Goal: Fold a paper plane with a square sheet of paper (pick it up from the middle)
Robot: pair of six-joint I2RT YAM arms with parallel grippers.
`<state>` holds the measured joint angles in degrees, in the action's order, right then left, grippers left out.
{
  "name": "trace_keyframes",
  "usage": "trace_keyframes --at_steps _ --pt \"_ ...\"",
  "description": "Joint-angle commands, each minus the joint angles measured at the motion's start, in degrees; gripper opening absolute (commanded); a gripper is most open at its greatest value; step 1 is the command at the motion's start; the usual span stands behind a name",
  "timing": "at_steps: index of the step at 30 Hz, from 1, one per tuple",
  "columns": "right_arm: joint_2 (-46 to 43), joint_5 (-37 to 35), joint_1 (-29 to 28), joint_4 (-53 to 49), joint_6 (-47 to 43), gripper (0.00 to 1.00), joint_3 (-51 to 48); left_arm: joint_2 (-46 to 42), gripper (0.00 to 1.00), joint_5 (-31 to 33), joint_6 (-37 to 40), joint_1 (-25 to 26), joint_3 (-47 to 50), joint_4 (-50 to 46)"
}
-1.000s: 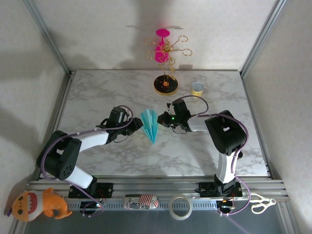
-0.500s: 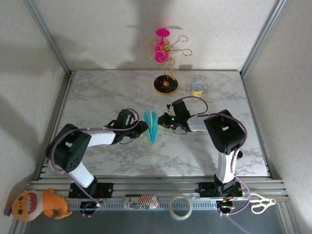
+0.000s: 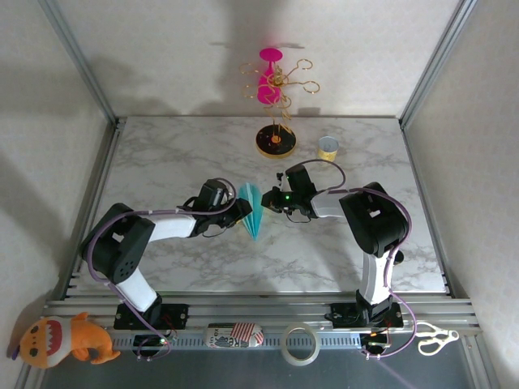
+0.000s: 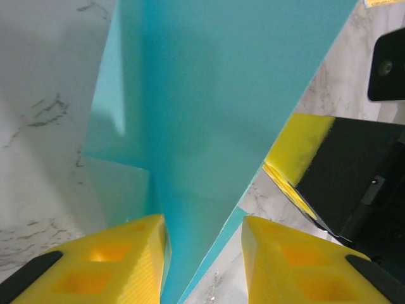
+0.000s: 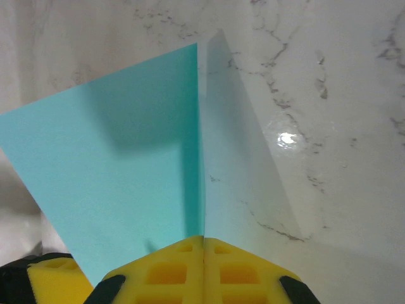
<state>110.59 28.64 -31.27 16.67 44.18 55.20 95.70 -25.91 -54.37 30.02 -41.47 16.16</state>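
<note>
mostly done, i judge: the paper plane (image 3: 252, 209) stands as a creased dart at the middle of the table (image 3: 340, 259), the right gripper (image 5: 204, 244) pinching its ridge with fingers pressed together, the left gripper (image 4: 202, 225) straddling it with fingers spread, so only wing tidying seems left.

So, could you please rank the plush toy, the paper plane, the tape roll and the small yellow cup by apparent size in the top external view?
1. plush toy
2. paper plane and tape roll: too alike to rank; the roll sits nearer the camera
3. small yellow cup
</note>
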Motion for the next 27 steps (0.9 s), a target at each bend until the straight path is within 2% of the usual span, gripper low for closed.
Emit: trace_keyframes --at_steps 1,10,22,27 --pt "-0.87 1.8 -0.04 -0.45 0.35 0.04 1.46 1.36 0.38 1.31 4.96 1.31 -2.45 -4.16" --pt "-1.89 3.78 -0.11 0.3 1.96 0.03 1.31 2.81 0.44 0.71 9.56 3.13 -5.08 -6.54" --pt "-1.9 3.51 -0.13 -0.23 1.7 0.03 1.62 4.8 0.45 6.13 11.59 4.32 -9.29 -13.7" --pt "-1.76 3.18 -0.21 -0.75 1.36 0.03 1.92 4.61 0.42 9.24 10.72 4.52 -10.52 -16.13"
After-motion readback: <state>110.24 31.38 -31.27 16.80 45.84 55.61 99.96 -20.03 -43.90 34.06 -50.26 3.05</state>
